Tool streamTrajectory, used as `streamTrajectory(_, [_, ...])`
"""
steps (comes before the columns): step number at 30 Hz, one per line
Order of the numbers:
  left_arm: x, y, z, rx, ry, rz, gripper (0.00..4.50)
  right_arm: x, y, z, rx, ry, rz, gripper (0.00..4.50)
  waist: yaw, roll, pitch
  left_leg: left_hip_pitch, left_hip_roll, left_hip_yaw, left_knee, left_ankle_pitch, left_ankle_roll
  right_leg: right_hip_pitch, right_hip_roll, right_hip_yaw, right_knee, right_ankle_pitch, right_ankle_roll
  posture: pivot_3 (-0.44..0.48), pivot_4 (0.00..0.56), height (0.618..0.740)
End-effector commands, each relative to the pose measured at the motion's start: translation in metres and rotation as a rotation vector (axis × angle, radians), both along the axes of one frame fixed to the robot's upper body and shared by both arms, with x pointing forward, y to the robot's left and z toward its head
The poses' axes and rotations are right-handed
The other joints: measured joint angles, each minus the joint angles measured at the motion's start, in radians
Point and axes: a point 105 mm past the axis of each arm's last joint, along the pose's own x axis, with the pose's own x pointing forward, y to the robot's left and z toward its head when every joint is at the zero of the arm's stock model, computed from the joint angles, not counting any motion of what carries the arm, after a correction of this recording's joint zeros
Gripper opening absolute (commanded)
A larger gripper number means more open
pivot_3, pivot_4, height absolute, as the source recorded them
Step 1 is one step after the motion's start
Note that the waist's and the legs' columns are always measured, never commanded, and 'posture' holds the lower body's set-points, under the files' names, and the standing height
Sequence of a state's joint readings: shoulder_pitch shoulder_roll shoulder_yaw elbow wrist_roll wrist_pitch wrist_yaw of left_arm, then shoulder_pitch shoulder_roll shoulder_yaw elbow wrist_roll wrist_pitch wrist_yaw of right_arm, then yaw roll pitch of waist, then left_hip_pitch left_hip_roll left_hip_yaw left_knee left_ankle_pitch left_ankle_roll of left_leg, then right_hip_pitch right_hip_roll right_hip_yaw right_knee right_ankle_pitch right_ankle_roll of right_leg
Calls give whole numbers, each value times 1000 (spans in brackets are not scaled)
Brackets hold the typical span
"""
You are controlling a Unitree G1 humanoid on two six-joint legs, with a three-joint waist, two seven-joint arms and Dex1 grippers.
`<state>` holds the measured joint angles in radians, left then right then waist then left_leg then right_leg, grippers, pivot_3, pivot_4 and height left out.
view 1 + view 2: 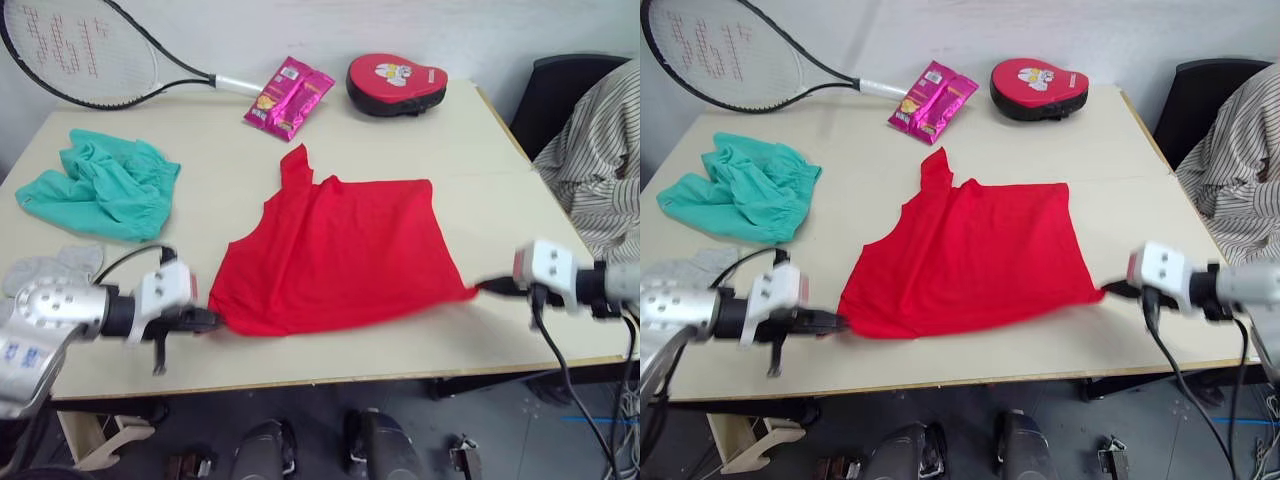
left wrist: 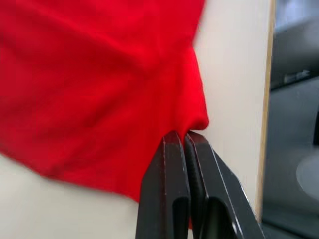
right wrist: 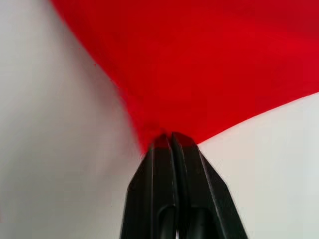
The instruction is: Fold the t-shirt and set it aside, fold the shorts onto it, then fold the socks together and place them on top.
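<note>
Red, soft and slightly rumpled, the t-shirt (image 1: 338, 252) lies spread over the middle of the pale matte table (image 1: 500, 180), one narrow strap or sleeve sticking up toward the far edge while the body fans out broad toward me. My left gripper (image 2: 184, 138) has its two black fingers pressed flat together on the near left corner of the cloth, which bunches into a small pinched fold where they meet. My right gripper (image 3: 168, 137) is clamped the same way on the near right corner, the fabric drawn to a thin point between its jaws. The near hem stretches between my two grips, close to the table's front edge. On the far left, well apart from the shirt, the shorts (image 1: 100, 183) sit in a crumpled teal heap with a gathered, puckered waistband. Nearer, just beside my left arm, the socks (image 1: 52, 268) lie flat, light grey and nubbly. Along the far edge rest a racket (image 1: 80, 52) with a strung oval head, a glossy pink foil packet (image 1: 289, 97), and a padded red oval pad (image 1: 395, 83). A person's striped sleeve (image 1: 598, 150) shows at the far right.
</note>
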<state>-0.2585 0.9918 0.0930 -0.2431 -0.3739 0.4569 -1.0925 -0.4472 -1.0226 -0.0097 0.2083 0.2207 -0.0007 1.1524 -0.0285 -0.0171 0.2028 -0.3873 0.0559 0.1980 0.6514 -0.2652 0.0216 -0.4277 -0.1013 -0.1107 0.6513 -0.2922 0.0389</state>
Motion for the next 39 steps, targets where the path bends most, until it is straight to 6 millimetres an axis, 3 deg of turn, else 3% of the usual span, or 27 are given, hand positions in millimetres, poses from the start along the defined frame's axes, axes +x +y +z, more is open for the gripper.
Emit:
streamTrajectory(1, [85, 22, 74, -44, -441, 279, 13, 55, -4, 101, 80, -548, -168, 0, 0, 0, 0, -2, 1, 0, 0, 1, 0, -2, 1, 0, 0, 1, 0, 0, 150, 740])
streamTrajectory(3, [121, 38, 138, -87, -741, 472, 13, 65, -5, 169, 183, -852, -256, 0, 0, -1, 3, -4, 1, 1, 4, 6, 3, -4, 3, 1, 5, 4, 0, 0, 150, 740])
streamTrajectory(4, [127, 50, 184, -120, -972, 596, 13, 60, -8, 209, 237, -1029, -310, 0, -1, -1, 3, -14, 1, 1, 3, 10, 2, -15, 4, 2, 6, 7, -1, 0, 150, 740])
streamTrajectory(5, [118, 59, 230, -204, -1168, 676, 13, 53, -11, 237, 296, -1137, -340, 0, 0, -2, 3, -20, 1, 1, 4, 13, 2, -21, 3, 3, 8, 7, -1, 0, 150, 740])
streamTrajectory(7, [90, 63, 292, -307, -1459, 703, 13, 36, -15, 280, 358, -1320, -377, 0, -1, -4, 2, -29, 2, 3, 0, 13, 1, -31, 4, 2, 9, 7, -2, 0, 150, 740])
streamTrajectory(9, [66, 55, 323, -280, -1649, 632, 13, 21, -15, 302, 349, -1448, -378, 0, -6, -5, 1, -36, 3, 5, -2, 11, 1, -39, 5, 0, 5, 6, -1, 0, 150, 740])
streamTrajectory(11, [60, 50, 327, -266, -1688, 573, 13, 19, -14, 304, 330, -1467, -366, 0, -8, -4, 1, -34, 3, 7, -3, 7, 1, -39, 5, -3, 4, 5, 0, 0, 150, 740])
streamTrajectory(16, [77, 42, 268, -83, -1523, 376, 13, 36, -18, 259, 227, -1343, -319, 0, -10, -4, 0, -27, -3, 17, -4, 1, 8, -33, 6, -5, 3, -1, 9, 0, 150, 740])
streamTrajectory(20, [81, 49, 174, 84, -1215, 264, 13, 50, -22, 187, 94, -1127, -246, 0, -25, -4, 2, -24, -4, 19, 4, 2, 14, -32, 4, 3, 7, 3, 13, 0, 150, 740])
streamTrajectory(21, [76, 51, 138, 114, -1064, 241, 13, 52, -25, 158, 72, -1041, -230, 0, -31, -4, 1, -24, -4, 19, 6, 1, 14, -31, 4, 5, 9, 3, 13, 0, 150, 740])
streamTrajectory(22, [60, 49, 86, 212, -889, 162, 13, 48, -24, 117, 39, -917, -179, 0, -33, -4, 1, -23, -3, 20, 7, 1, 14, -31, 4, 7, 9, 5, 14, 0, 150, 740])
streamTrajectory(24, [24, 41, 20, 279, -591, 63, 13, 37, -24, 67, 0, -756, -120, 0, -44, -5, 0, -15, 1, 19, 7, 0, 12, -21, 2, 10, 4, 5, 13, 0, 150, 740])
streamTrajectory(26, [-8, 38, -14, 301, -338, 45, 13, 25, -28, 36, -41, -628, -101, 0, -45, -4, 1, -9, 4, 18, 5, -3, 9, -15, 3, 9, 4, 2, 10, 0, 150, 740])
streamTrajectory(29, [-42, 34, -42, 304, -108, 44, 13, 6, -33, -1, -42, -436, -100, 0, -38, -3, 3, -12, 6, 16, 11, -2, 7, -20, 5, 9, 9, 1, 6, 0, 150, 740])
streamTrajectory(32, [-62, 31, -52, 318, 29, 47, 13, -15, -27, -25, -53, -296, -40, 0, -27, -2, 2, -3, 7, 12, 10, -5, -2, -11, 5, 7, 8, -2, 0, 0, 150, 740])
streamTrajectory(35, [-64, 30, -50, 325, 51, 56, 13, -31, -28, -40, -53, -159, -34, 0, -24, -2, 1, 5, 9, 5, 9, -9, -3, 1, 6, 1, 4, -5, -5, 0, 150, 740])
streamTrajectory(39, [-59, 34, -45, 341, 51, 83, 13, -56, -35, -60, -80, 58, -36, 0, -19, -1, 1, 5, 9, 4, 2, -8, -4, 0, 6, 0, 3, -5, -6, 0, 150, 740])
